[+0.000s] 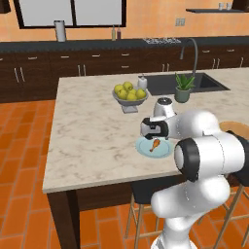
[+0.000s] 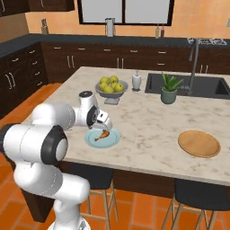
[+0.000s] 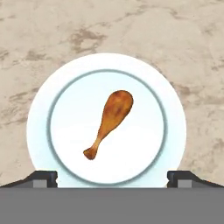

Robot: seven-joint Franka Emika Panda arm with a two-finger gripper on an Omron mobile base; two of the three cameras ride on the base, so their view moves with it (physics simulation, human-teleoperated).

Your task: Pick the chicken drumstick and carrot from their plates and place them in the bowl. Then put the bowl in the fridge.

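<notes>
We see a kitchen with orange walls (image 1: 160, 19) and an orange tiled floor (image 1: 22, 146). In the middle stands an island with a pale marbled worktop (image 1: 92, 141) and a dark sink (image 2: 211, 87) with a curved faucet (image 1: 190, 51). Dark cabinets (image 1: 44, 70) run along the back wall under a window (image 1: 73, 12). Stools (image 2: 197, 195) stand at the near side of the island.

Golden-brown chicken drumstick (image 3: 109, 122) on pale blue plate (image 3: 65, 87) with grey ring — beige, brown-veined marble counter (image 3: 175, 39).
</notes>
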